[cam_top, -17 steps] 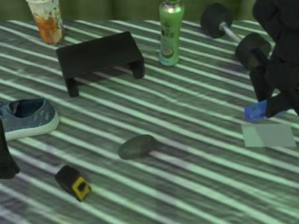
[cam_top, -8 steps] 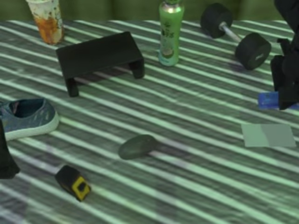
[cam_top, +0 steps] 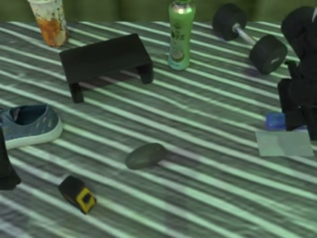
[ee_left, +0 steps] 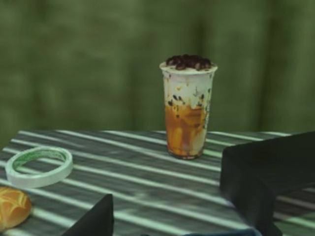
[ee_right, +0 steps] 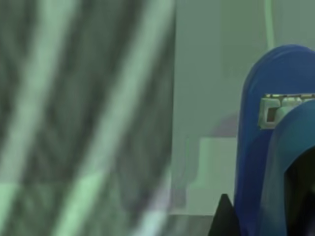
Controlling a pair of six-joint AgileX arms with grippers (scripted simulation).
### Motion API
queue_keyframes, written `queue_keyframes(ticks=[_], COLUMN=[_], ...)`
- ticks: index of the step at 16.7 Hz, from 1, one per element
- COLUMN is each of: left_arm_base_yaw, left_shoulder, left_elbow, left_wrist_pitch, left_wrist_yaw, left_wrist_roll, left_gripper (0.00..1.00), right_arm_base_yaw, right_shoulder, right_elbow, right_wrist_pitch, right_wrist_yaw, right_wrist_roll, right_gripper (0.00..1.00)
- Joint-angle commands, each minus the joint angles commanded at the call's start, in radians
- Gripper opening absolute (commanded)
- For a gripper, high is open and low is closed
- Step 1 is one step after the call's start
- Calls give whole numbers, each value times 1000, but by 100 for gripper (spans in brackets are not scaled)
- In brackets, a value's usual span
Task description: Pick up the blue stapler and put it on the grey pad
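The blue stapler [cam_top: 275, 120] hangs at the right side of the table, by the far left corner of the grey pad [cam_top: 285, 144]. My right gripper [cam_top: 297, 118] is shut on the stapler and covers most of it, so only its left end shows. The right wrist view has the blue stapler [ee_right: 275, 147] close up, with the pale grey pad [ee_right: 216, 98] beneath and beside it. My left gripper [cam_top: 5, 171] sits parked at the left edge, open and holding nothing.
A dumbbell [cam_top: 250, 37] lies behind the right arm. A green bottle [cam_top: 179, 34], black stool [cam_top: 105, 59] and drink cup [cam_top: 49, 20] stand at the back. A shoe [cam_top: 29, 124], dark oval stone [cam_top: 145, 155] and tape measure [cam_top: 78, 194] lie left and centre.
My right gripper carried the stapler right and toward the back, then came forward and left again, down to the pad's far left corner. The left arm has not moved.
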Motion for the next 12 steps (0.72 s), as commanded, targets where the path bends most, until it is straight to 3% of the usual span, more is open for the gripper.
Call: queue_keyframes(ticks=[4,8,12], left_arm_base_yaw=[0,0,0], left_shoulder=[0,0,0], left_elbow=[0,0,0], left_wrist_pitch=[0,0,0], left_wrist_yaw=[0,0,0], left_wrist_roll=[0,0,0], left_gripper=[100,100,100], right_arm_base_yaw=[-2,-2,-2], right_shoulder=[47,51,51], right_elbow=[-95,-103,-103], right_wrist_pitch=[138,148,148], right_wrist_yaw=[-1,-1,-1], right_wrist_roll=[2,2,2], right_gripper=[0,0,30])
